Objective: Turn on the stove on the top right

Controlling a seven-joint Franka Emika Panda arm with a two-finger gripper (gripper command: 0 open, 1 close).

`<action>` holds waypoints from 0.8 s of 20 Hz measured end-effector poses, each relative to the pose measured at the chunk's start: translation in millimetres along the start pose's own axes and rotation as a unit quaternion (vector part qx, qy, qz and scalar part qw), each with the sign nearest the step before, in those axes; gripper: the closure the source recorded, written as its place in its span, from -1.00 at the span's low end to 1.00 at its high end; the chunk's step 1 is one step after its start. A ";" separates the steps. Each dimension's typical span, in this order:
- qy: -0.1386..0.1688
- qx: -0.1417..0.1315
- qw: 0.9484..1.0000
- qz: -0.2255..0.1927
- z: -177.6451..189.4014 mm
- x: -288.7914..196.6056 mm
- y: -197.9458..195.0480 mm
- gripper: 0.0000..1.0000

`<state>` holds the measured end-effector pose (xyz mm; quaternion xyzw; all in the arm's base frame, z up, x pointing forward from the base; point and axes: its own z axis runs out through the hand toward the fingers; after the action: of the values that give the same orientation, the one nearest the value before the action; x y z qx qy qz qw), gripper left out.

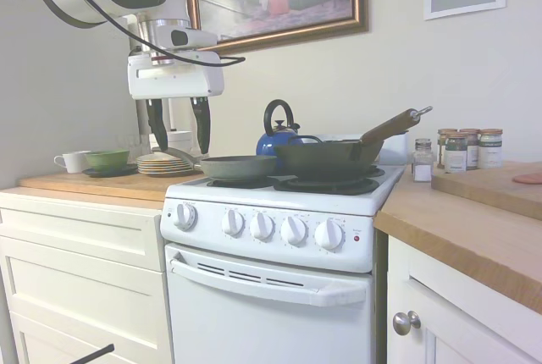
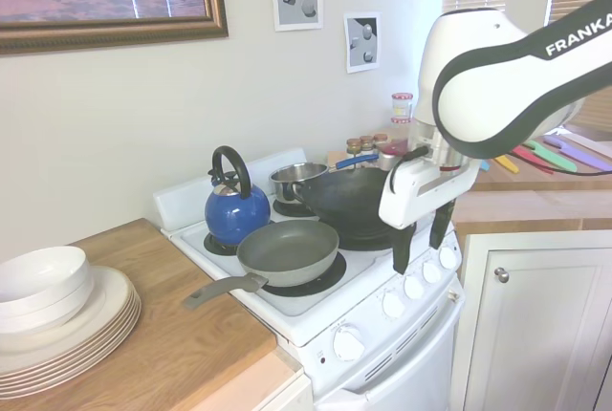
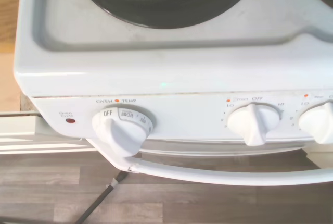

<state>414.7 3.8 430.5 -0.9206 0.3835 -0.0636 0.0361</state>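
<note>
The gripper (image 1: 179, 134) hangs open above the stove (image 1: 279, 203); its rigid, smooth knobs (image 1: 293, 229) likely need a firm pinch across the ridge

White arm (image 2: 497, 67) with black bands, FRANKA lettering, black-fingered hand (image 1: 179, 127).

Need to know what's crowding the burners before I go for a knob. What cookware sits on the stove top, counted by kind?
Blue kettle with black handle: 1
Grey frying pan: 1
Large dark wok with wooden handle: 1
Small steel saucepan: 1
Total: 4
</note>
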 end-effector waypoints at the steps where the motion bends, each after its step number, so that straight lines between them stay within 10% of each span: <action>1: 0.000 0.000 1.000 0.001 0.4 0.0 0.0 -1.00; 16: -0.006 -0.036 0.999 0.037 34.2 35.5 25.8 -1.00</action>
<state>426.3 -38.9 396.9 -0.9067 0.4195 -0.0430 0.0072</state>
